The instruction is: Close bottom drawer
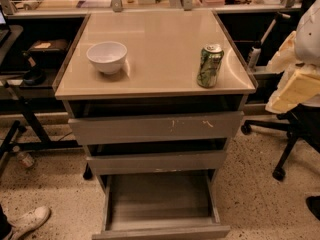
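The bottom drawer (160, 199) of the grey cabinet is pulled far out. Its grey-brown wood-grain inside is empty and its flat front (161, 232) sits at the lower edge of the camera view. The middle drawer front (157, 162) and the wide scratched top drawer front (155, 128) stand slightly out above it. My gripper (296, 90) shows as a white and cream shape at the right edge, level with the cabinet top and well apart from the drawers.
On the cabinet top (155, 59) stand a white bowl (107, 57) and a green can (210, 65). An office chair base (285, 149) is at the right. Desk legs (20, 134) and a white shoe (27, 221) are at the left.
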Controlling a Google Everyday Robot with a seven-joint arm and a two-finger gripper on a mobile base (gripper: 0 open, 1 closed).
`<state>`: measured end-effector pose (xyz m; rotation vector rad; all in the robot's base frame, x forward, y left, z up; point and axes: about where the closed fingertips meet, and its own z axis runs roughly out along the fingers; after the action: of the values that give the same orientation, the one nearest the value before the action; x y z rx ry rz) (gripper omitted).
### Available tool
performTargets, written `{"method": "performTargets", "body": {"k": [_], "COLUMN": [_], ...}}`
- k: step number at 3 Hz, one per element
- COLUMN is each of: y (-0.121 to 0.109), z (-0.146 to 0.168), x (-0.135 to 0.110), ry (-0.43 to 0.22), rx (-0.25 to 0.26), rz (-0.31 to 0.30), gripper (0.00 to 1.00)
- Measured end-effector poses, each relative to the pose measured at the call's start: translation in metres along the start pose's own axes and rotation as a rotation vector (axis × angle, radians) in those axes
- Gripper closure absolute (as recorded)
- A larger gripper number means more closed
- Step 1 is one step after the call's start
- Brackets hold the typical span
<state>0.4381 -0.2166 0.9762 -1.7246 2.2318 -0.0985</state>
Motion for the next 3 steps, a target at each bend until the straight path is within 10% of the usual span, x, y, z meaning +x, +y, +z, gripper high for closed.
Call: {"method": "performTargets", "body": {"k": [3], "y": [0.0000], "z": [0.0000], "x": [0.0000], "ry": [0.000], "rx": [0.000], "rz": [0.000], "gripper": [1.00]}}
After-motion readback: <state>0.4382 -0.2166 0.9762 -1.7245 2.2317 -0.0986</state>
